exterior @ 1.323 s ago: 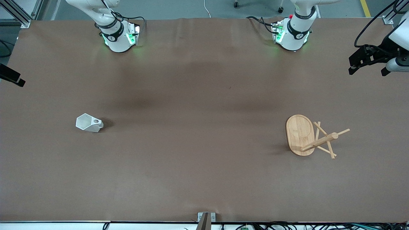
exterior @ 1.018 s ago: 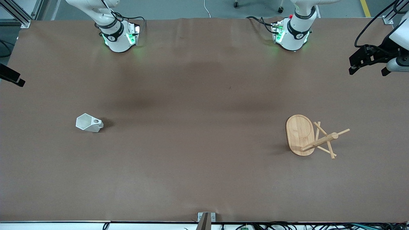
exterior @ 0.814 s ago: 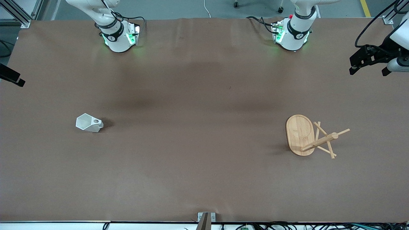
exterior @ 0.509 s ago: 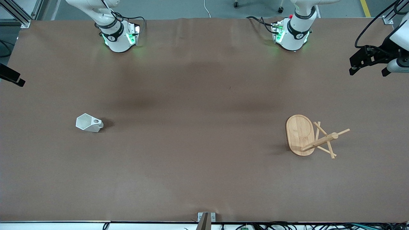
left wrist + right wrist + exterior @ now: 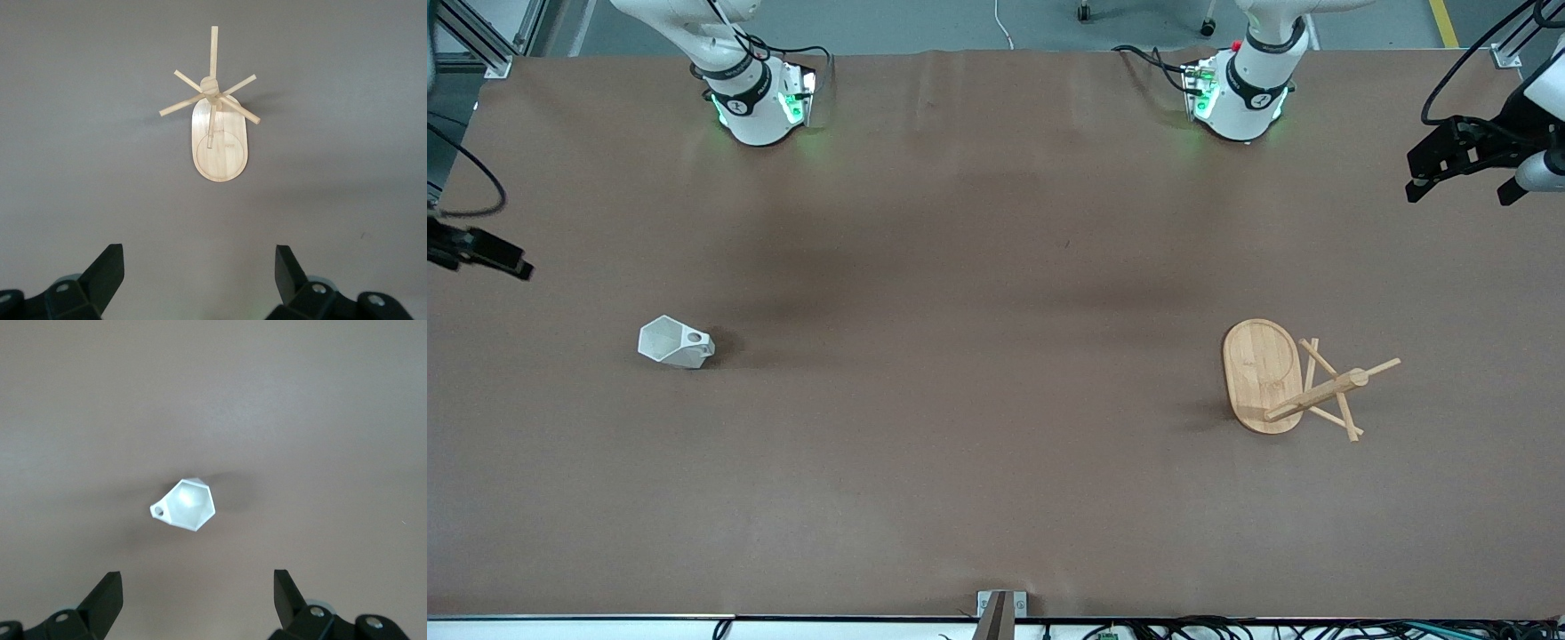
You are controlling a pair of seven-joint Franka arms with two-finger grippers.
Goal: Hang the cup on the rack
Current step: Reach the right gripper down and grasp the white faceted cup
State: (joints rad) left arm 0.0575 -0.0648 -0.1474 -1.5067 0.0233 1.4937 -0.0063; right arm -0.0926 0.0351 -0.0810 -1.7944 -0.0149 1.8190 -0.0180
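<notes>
On the table (image 5: 996,498), cup (image 5: 674,343) and rack (image 5: 1294,382) bear no readable writing.

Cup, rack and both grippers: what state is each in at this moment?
cup: upright on the table, mouth up, not held, toward the right arm's end.
rack: standing on its base, pegs bare, toward the left arm's end.
left gripper: open, above the rack.
right gripper: open, above the cup.

A robotics lab: two white arm bases (image 5: 758,107) with green lights bolted to a bench (image 5: 978,498) under brown paper, aluminium framing (image 5: 480,40) at corners, cables (image 5: 1227,628) along the edge, grey floor.
</notes>
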